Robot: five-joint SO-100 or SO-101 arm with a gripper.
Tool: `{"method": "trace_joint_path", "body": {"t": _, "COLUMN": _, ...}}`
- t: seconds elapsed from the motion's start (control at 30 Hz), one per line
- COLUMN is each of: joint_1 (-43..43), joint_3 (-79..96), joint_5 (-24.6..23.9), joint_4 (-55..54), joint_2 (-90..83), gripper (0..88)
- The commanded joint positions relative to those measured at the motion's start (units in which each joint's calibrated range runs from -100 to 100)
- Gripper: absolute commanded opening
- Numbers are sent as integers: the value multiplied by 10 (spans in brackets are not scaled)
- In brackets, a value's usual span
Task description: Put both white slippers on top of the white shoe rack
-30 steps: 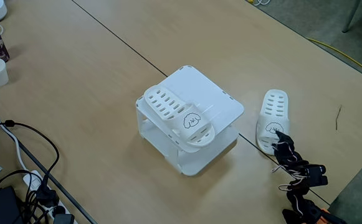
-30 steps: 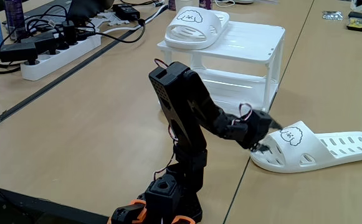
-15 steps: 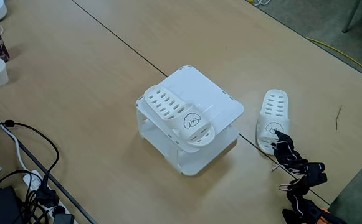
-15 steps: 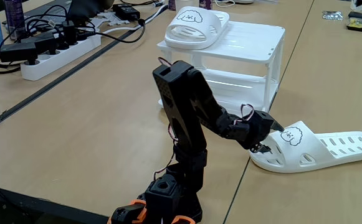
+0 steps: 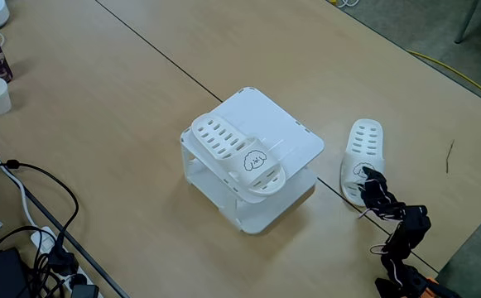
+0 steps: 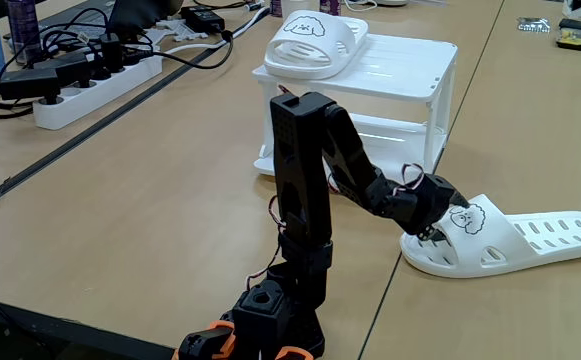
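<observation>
We see the black arm (image 6: 315, 170) rising upright from its base at the near edge of the bench (image 6: 170, 220), then bending forward and down so that its hand (image 6: 448, 222) reaches the open front of the slipper on the bench (image 6: 508, 190). In a fixed view from above, the hand (image 5: 366, 184) lies over the puppy-face end of that slipper (image 5: 364, 145), which rests just beside the white shoe rack (image 5: 294, 136). We cannot tell how wide the fingers stand, since they merge with dark cables and the slipper's strap; they seem to touch the strap, but a grip is not clear.

The other slipper (image 5: 238, 157) lies on the flat top of the rack, along the edge nearer the camera in the view from above, puppy face toward the arm. In a fixed view from the side, that slipper (image 6: 313, 42) sits at the left of the rack's top (image 6: 400, 65).

Against a second ago, we note that the arm's upper link has swung from a backward lean to nearly vertical, and the hand has pushed forward from just short of the slipper onto its front. Both slippers and the rack lie where they were.
</observation>
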Motion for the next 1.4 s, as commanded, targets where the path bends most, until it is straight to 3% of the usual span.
{"method": "trace_joint_path", "body": {"t": 0.0, "joint_1": 8, "joint_3": -36, "joint_5": 4, "joint_4": -9, "joint_2": -2, "gripper": 214}}
{"method": "trace_joint_path", "body": {"t": 0.2, "joint_1": 9, "joint_3": -31, "joint_5": 4, "joint_4": -9, "joint_2": -8, "gripper": 1}}
{"method": "trace_joint_path", "body": {"t": 0.53, "joint_1": 29, "joint_3": -148, "joint_5": 4, "joint_4": 15, "joint_2": -80, "gripper": 8}}
{"method": "trace_joint_path", "body": {"t": 0.8, "joint_1": 23, "joint_3": -409, "joint_5": 4, "joint_4": 251, "joint_2": -114, "gripper": 8}}
{"method": "trace_joint_path", "body": {"t": 1.1, "joint_1": -52, "joint_3": -647, "joint_5": 4, "joint_4": 438, "joint_2": -114, "gripper": 8}}
{"method": "trace_joint_path", "body": {"t": 1.37, "joint_1": -149, "joint_3": -712, "joint_5": 4, "joint_4": 475, "joint_2": -113, "gripper": 8}}
